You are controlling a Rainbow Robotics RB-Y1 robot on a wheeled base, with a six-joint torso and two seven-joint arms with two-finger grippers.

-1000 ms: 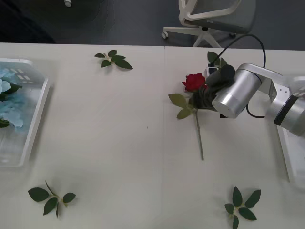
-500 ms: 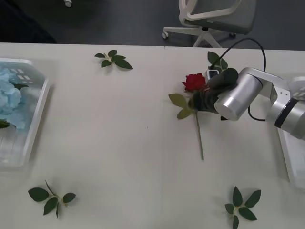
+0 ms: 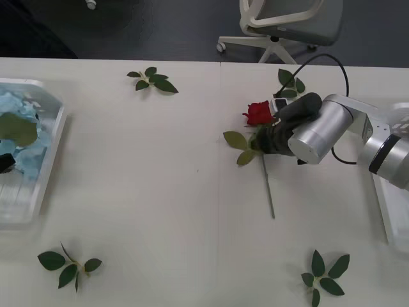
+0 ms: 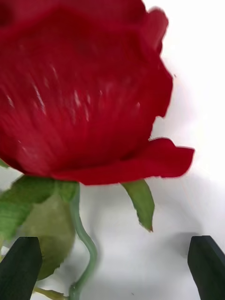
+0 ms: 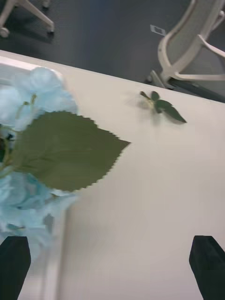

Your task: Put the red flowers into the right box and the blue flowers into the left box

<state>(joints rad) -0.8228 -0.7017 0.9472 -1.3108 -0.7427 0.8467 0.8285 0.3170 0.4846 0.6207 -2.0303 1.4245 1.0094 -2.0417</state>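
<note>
Between your right gripper's (image 4: 112, 269) matt black fingers: a red flower (image 4: 79, 89) of velvety cloth on a smooth plastic stem. Beyond your left gripper's (image 5: 112, 267) fingers: soft fabric blue flowers (image 5: 21, 154) with a matt, veined leaf; matt, smooth table (image 3: 160, 192).

Right box (image 3: 391, 211) and left box (image 3: 38, 185) both edge-cropped

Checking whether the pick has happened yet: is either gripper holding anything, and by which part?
No. The right gripper is open around the red rose's stem; the left gripper is open too.
</note>
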